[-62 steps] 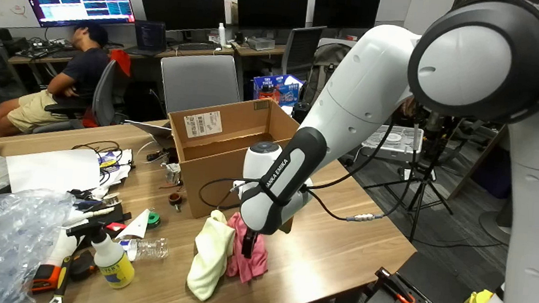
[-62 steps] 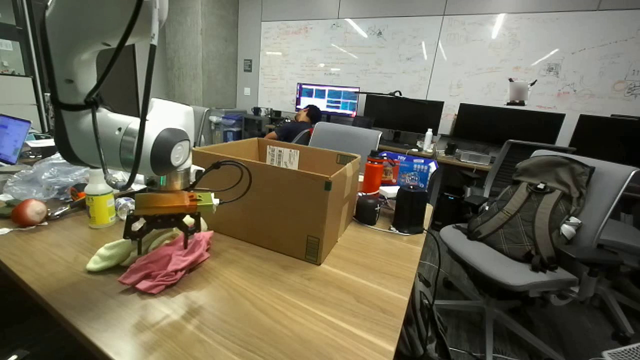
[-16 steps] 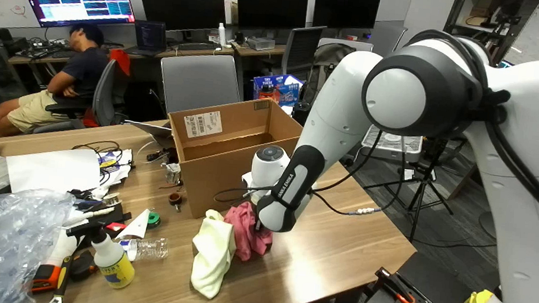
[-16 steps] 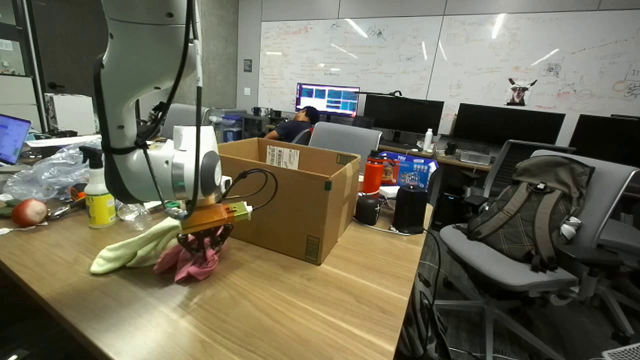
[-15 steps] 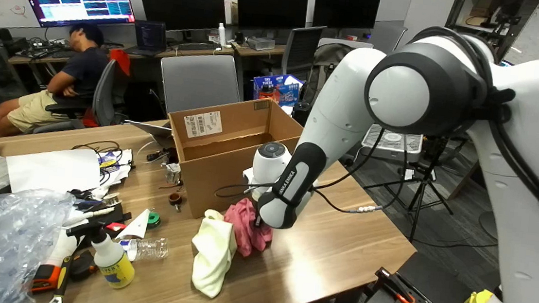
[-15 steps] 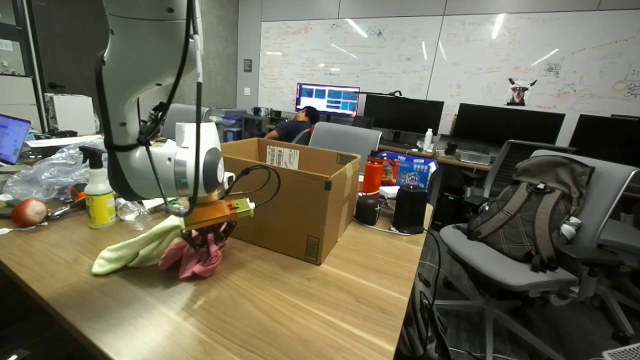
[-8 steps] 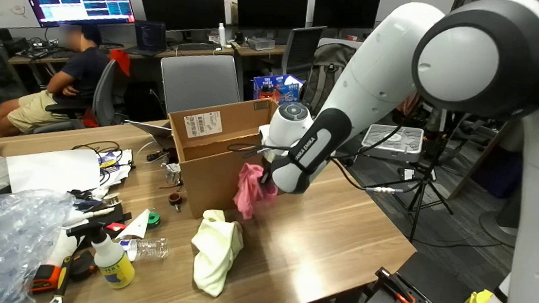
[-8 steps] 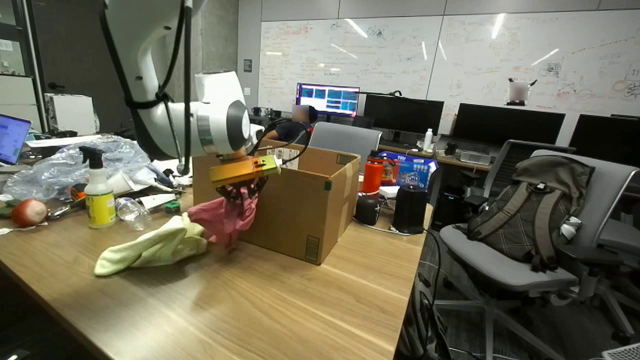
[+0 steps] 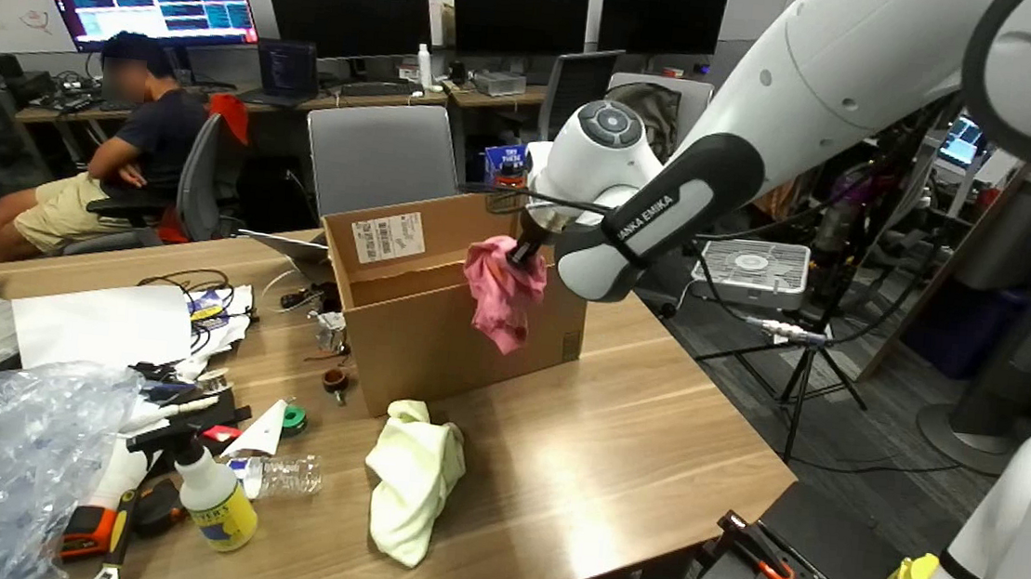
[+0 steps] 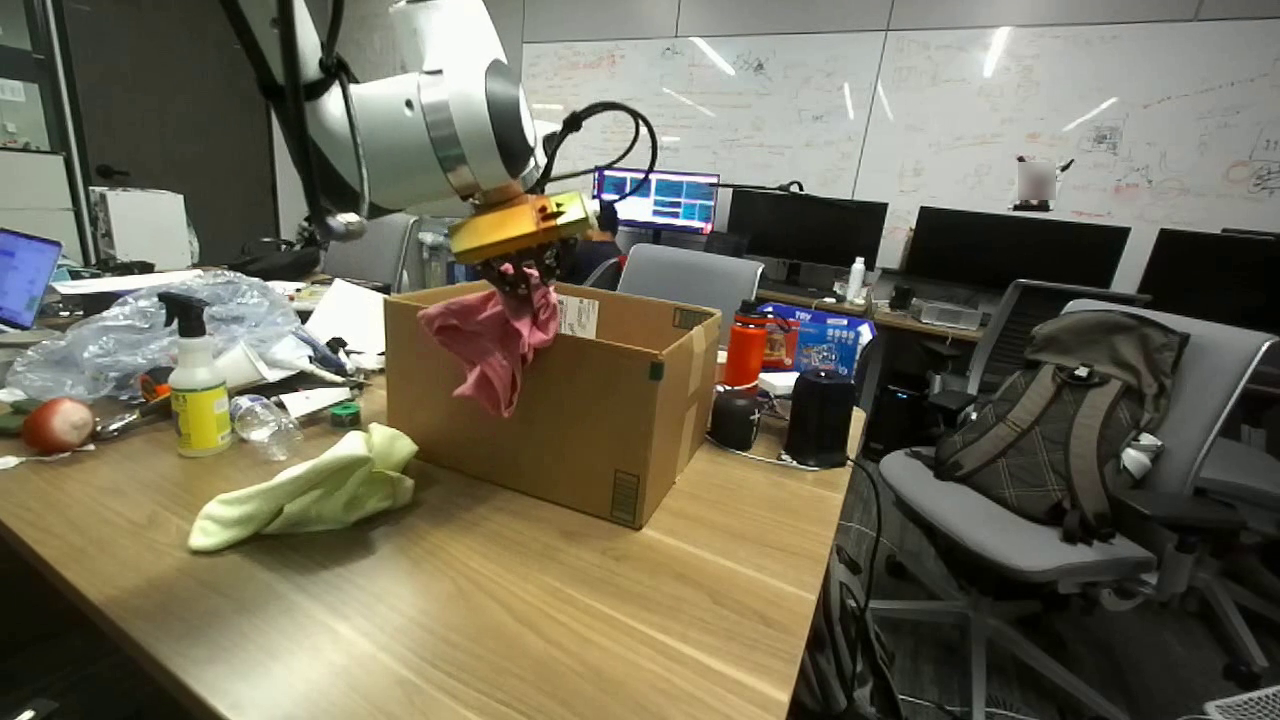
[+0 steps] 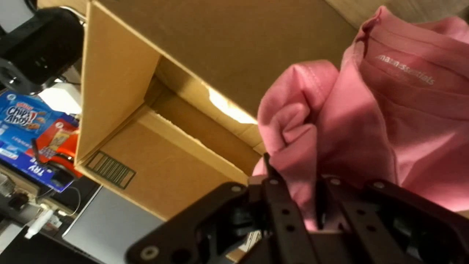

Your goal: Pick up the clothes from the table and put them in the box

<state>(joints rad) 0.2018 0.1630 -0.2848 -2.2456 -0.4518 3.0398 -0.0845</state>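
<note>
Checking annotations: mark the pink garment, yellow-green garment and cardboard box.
Pink garment [image 11: 355,135], wrist view: bunched middle.
Yellow-green garment [image 9: 413,481], in an exterior view: middle folds.
Cardboard box [image 10: 570,430], in an exterior view: outer long wall.

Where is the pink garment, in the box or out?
Out: in both exterior views the pink garment hangs from the gripper, outside the box's near wall.

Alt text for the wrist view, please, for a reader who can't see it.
A black two-fingered gripper pinches a crumpled pink fabric garment with pale lettering at the right. Left of it, an open brown cardboard box is seen from above; a blue printed snack carton shows at the left edge.
</note>
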